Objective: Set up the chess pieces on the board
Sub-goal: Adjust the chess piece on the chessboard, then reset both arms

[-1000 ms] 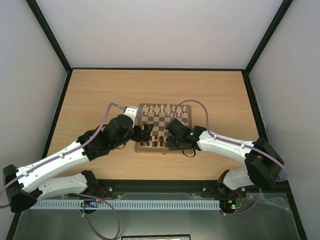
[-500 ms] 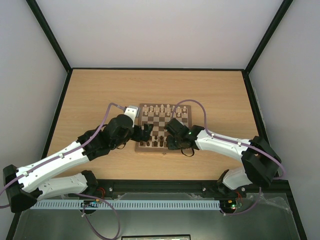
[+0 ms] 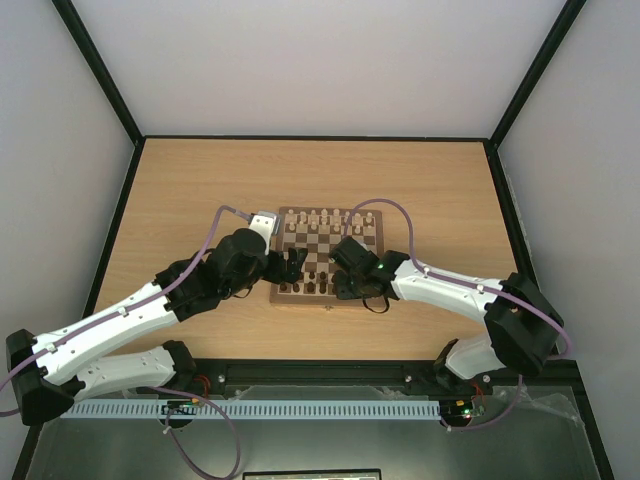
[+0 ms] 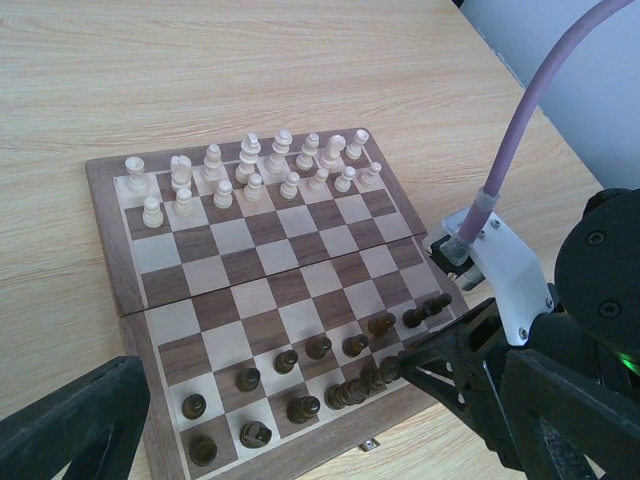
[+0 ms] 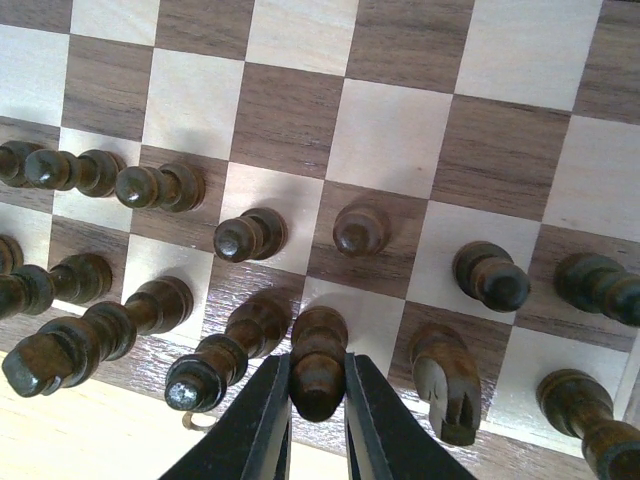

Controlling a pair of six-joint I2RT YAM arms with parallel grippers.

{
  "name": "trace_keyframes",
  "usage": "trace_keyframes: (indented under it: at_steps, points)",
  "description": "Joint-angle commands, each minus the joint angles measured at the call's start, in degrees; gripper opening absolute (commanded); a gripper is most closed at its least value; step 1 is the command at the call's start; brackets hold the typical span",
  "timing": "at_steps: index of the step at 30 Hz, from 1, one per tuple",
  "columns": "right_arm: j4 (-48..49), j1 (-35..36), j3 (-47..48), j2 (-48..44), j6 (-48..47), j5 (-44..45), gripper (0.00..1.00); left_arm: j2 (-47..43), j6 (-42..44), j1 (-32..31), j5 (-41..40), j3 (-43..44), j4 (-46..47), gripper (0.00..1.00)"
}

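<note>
The right gripper [image 5: 318, 405] was seen low at the near edge of the square wooden chessboard of dark brown and light tan checks [image 4: 290, 290]. Its two black fingers [image 5: 262, 425] were pressed in from both sides on one dark brown round-headed piece [image 5: 318, 362]. A firm pinch, that. The piece was caught between the fingertips at about mid-height. Its head was showing above them, and its base was set on a light square in the board's nearest row, right against the brown border.

The other small dark brown wooden chess pieces [image 4: 318, 347] were found along the board's two nearest rows. Several were crowded close together just left of the held one, and a dark knight was stood just to its right. The pale cream pieces [image 4: 255, 175] were ranged along the board's two farthest rows.

The left gripper [image 3: 291, 266] was held over the board's left side. Its jaws were spread wide, and one black finger [image 4: 75, 420] was seen by the board's near left corner. The board itself was laid on the light wooden table [image 3: 200, 190].
</note>
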Motion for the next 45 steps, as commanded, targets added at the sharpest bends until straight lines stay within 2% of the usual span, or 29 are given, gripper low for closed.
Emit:
trace_keyframes:
  at_steps: [1, 17, 28, 39, 43, 44, 45]
  points:
    - [-3.2, -0.2, 0.4, -1.1, -0.4, 1.6, 0.14, -0.1, 0.6, 0.3, 0.3, -0.7, 1.1, 0.99]
    - [-4.6, 0.2, 0.9, -1.5, -1.0, 2.2, 0.12, 0.5, 0.9, 0.3, 1.0, -0.6, 1.6, 0.99]
    - [-4.6, 0.6, 1.3, -1.2, -1.3, 2.0, 0.24, 0.5, 1.0, 0.3, 1.1, -0.6, 1.7, 0.99]
    - [-7.8, 2.2, 3.6, -8.3, -1.0, 2.5, 0.60, 0.2, 1.0, 0.3, 1.1, -0.4, 1.8, 0.99]
    - [-8.2, 2.2, 3.6, -12.9, -0.9, 2.1, 0.84, 0.3, 1.0, 0.3, 1.1, -0.2, 1.7, 0.99]
    - [-8.4, 2.2, 3.6, -13.9, -1.0, 2.0, 0.99, 0.3, 1.1, 0.3, 1.1, -0.1, 1.7, 0.99]
    - [-8.4, 2.2, 3.6, -15.1, -1.1, 1.9, 0.99, 0.3, 1.1, 0.3, 1.0, -0.2, 1.7, 0.99]
